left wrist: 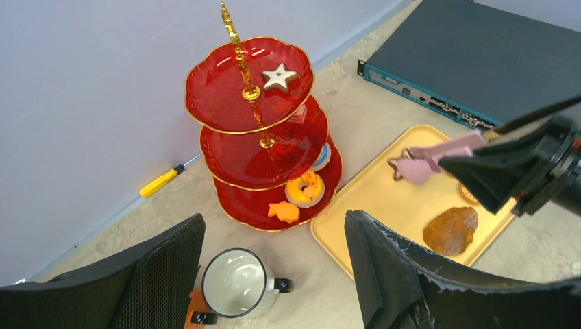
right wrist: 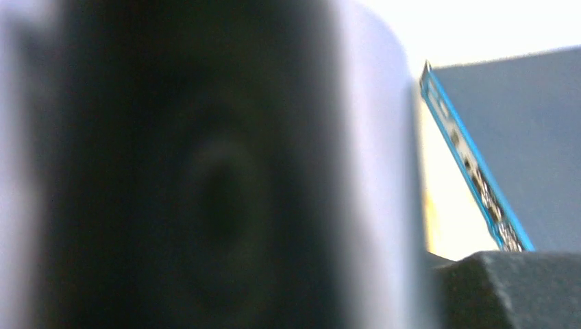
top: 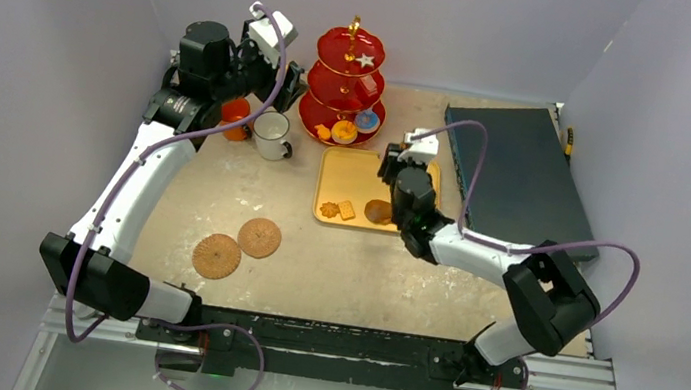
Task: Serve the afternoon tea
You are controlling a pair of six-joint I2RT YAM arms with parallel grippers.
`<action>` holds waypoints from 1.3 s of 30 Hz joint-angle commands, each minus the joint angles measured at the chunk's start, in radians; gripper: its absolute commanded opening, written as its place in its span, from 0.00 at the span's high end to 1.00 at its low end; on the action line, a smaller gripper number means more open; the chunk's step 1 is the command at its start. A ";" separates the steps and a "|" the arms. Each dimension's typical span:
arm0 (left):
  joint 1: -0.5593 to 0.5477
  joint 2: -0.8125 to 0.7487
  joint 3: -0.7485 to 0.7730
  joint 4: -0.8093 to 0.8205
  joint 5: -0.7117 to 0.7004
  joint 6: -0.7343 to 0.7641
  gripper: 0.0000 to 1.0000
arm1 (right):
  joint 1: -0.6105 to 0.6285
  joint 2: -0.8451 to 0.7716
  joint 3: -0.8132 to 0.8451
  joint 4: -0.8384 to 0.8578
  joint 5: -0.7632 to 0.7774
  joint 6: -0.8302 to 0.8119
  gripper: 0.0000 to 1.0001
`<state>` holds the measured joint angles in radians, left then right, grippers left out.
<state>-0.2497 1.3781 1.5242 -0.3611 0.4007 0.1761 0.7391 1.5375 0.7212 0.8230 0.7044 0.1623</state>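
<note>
The red three-tier stand (top: pixel 346 84) (left wrist: pixel 264 137) stands at the back, with a star biscuit (left wrist: pixel 279 76) on the top tier and a doughnut (left wrist: pixel 305 186) and a fish biscuit (left wrist: pixel 284 211) on the bottom tier. The white mug (top: pixel 272 135) (left wrist: pixel 236 282) and the orange mug (top: pixel 234 118) stand left of it. My left gripper (top: pixel 254 77) (left wrist: pixel 274 274) is open and empty above the mugs. My right gripper (top: pixel 394 166) (left wrist: pixel 479 161) is shut on pink tongs (left wrist: pixel 428 159) over the yellow tray (top: pixel 365 172). A brown pastry (top: pixel 378 210) (left wrist: pixel 450 230) and three small biscuits (top: pixel 337 210) lie on the tray.
A dark blue box (top: pixel 516 172) (left wrist: pixel 479 58) lies right of the tray. Two round woven coasters (top: pixel 237 246) lie at the front left. A yellow screwdriver (left wrist: pixel 161 181) lies by the back wall. The right wrist view is mostly blocked by a dark blur.
</note>
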 commanded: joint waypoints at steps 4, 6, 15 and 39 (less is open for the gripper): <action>0.005 -0.025 0.021 0.026 0.012 -0.003 0.26 | -0.103 0.019 0.274 0.073 -0.170 -0.011 0.55; 0.006 -0.027 0.022 0.025 0.011 -0.003 0.26 | -0.122 0.075 0.350 0.069 -0.224 -0.010 0.55; 0.007 -0.030 0.030 0.015 0.003 0.001 0.27 | -0.135 0.264 0.587 0.037 -0.326 -0.005 0.55; 0.007 -0.043 0.028 0.009 -0.002 0.002 0.25 | -0.134 0.246 0.493 0.106 -0.280 0.008 0.36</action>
<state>-0.2489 1.3773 1.5242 -0.3618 0.4000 0.1761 0.6022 1.8900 1.2663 0.8516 0.3946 0.1810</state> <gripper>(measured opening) 0.750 0.650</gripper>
